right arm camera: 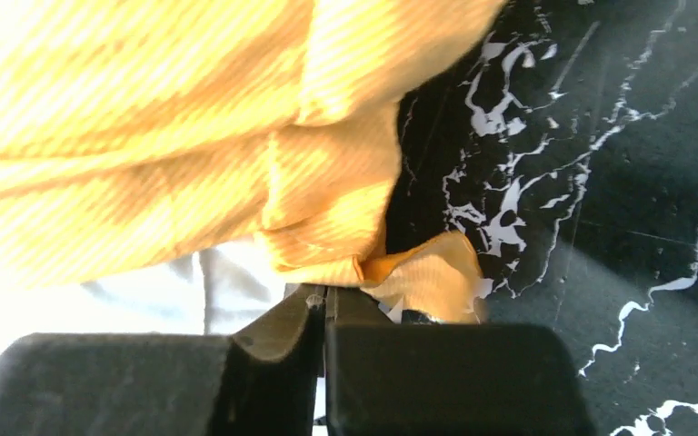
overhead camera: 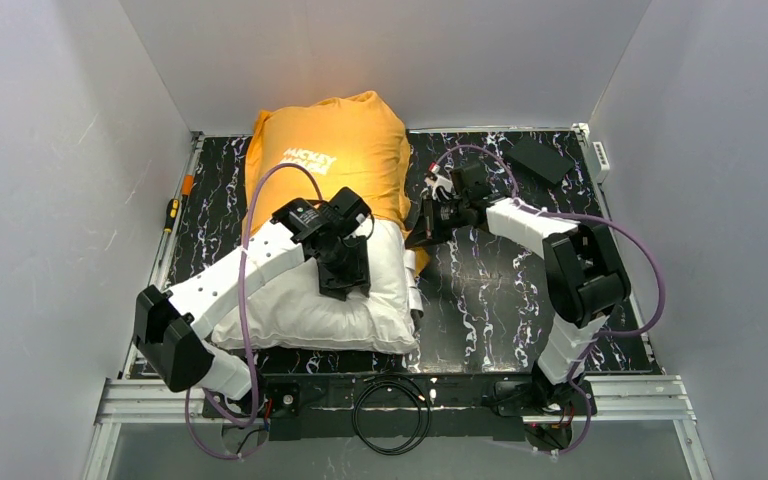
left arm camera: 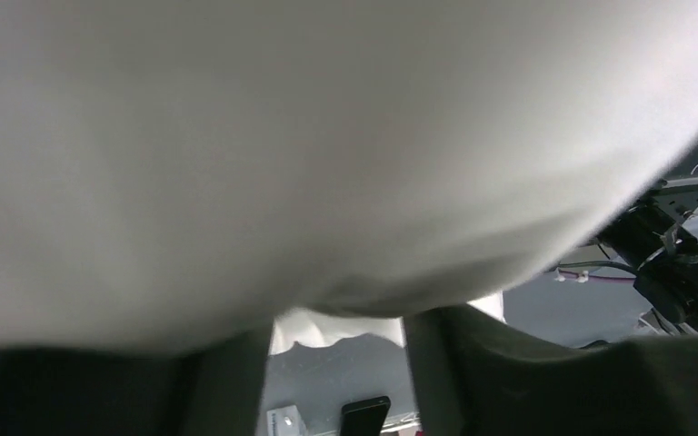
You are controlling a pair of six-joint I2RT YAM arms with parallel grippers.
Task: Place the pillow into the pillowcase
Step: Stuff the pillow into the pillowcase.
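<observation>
The orange pillowcase point(overhead camera: 332, 160) lies at the back left with white "MICKEY MOUSE" lettering facing up. The off-white pillow point(overhead camera: 300, 305) has its far part inside the case, and its near part sticks out towards the arms. My left gripper point(overhead camera: 343, 268) rests on top of the pillow near the case's mouth. In the left wrist view its jaws stand apart, with the pillow point(left arm camera: 327, 136) filling the view above the left gripper point(left arm camera: 336, 341). My right gripper point(overhead camera: 422, 228) is at the case's right edge. In the right wrist view the right gripper point(right arm camera: 327, 295) is shut on the orange hem point(right arm camera: 327, 200).
A screwdriver point(overhead camera: 172, 214) lies along the left table edge. A black flat object point(overhead camera: 540, 158) and a white power strip point(overhead camera: 600, 155) sit at the back right. A cable loop point(overhead camera: 390, 405) lies by the arm bases. White walls close in on three sides.
</observation>
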